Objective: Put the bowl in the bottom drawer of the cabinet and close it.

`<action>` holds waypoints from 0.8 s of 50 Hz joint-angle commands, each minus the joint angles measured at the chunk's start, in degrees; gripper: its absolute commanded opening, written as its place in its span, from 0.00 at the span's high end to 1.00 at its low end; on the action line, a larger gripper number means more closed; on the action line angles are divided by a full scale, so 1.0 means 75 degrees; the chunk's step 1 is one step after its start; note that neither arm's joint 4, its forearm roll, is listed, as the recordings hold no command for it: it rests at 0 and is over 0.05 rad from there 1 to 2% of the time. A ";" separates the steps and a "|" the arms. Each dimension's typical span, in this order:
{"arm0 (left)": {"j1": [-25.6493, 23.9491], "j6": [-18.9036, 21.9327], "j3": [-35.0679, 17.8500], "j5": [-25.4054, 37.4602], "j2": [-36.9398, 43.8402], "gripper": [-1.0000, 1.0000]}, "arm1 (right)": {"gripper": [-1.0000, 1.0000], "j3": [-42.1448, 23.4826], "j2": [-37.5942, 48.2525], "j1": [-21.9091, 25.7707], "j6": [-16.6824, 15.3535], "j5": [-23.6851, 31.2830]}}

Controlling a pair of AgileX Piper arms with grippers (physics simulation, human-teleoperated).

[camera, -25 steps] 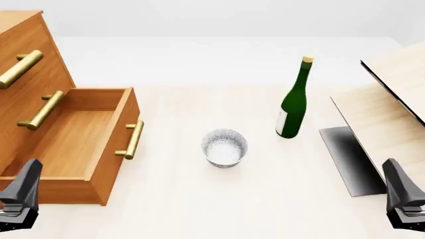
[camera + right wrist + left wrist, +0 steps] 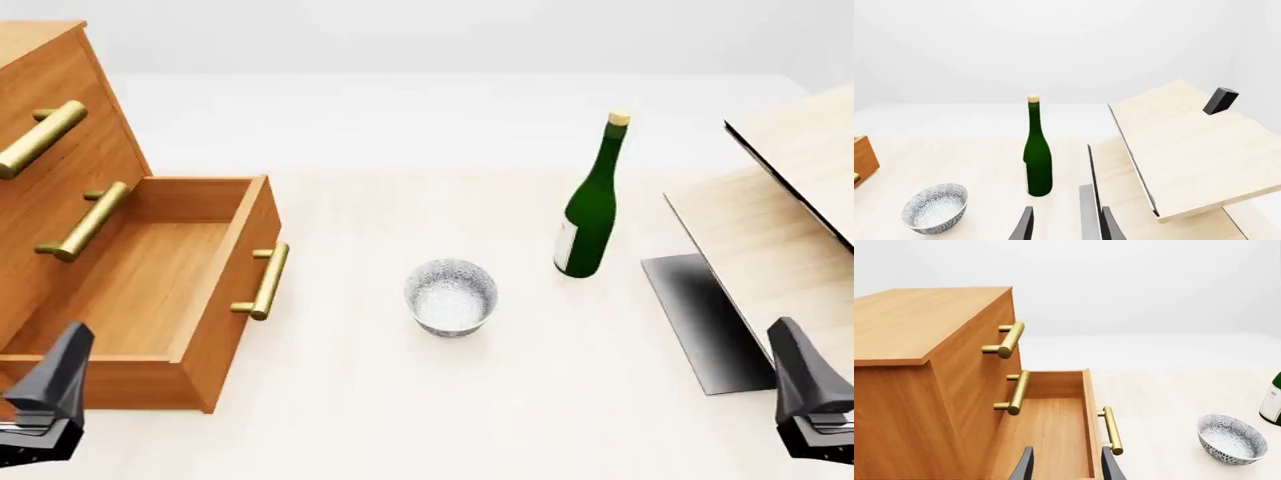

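Pale wood tabletop w/ white backdrop is seen in all views. On it, the bowl [image 2: 451,296] stands upright near the middle, apart from everything: the drawer [image 2: 160,290] lies to its left, a green bottle [image 2: 589,205] to its right and further back. No contact w/ either.

Key relation: the bowl sits fwd of both arms, roughly midway between them. The left gripper [image 2: 47,395] is parked at the near-left edge, by the drawer's near corner; the right gripper [image 2: 810,390] is at the near-right edge, by a pale board [image 2: 801,215]. Neither is clearly nearer; the left is judged better placed, since the bowl must go left into the drawer. The drawer is pulled fully out of the cabinet [image 2: 54,130], inside bare, its long axis running fwd-back, handle side toward the bowl.

Fingers on both grippers are seen apart in the wrist views, nothing held.

Bowl look: small, round, deep, white w/ fine grey-blue speckle outside, plain inside, rim level. A rim pinch is judged needed, as the wall looks thin and curved.
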 commanded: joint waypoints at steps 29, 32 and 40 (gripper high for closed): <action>-0.0449 -0.0166 -0.0015 -0.0827 0.1354 0.00 | 0.00 0.0001 -0.0002 0.0000 0.0001 0.0000; -0.0463 -0.0145 -0.0054 -0.0877 0.1477 0.00 | 0.00 0.0001 -0.0002 -0.0001 0.0000 0.0000; -0.0669 -0.0152 -0.0489 -0.0667 0.1884 0.00 | 0.00 0.0001 -0.0003 -0.0001 0.0001 0.0000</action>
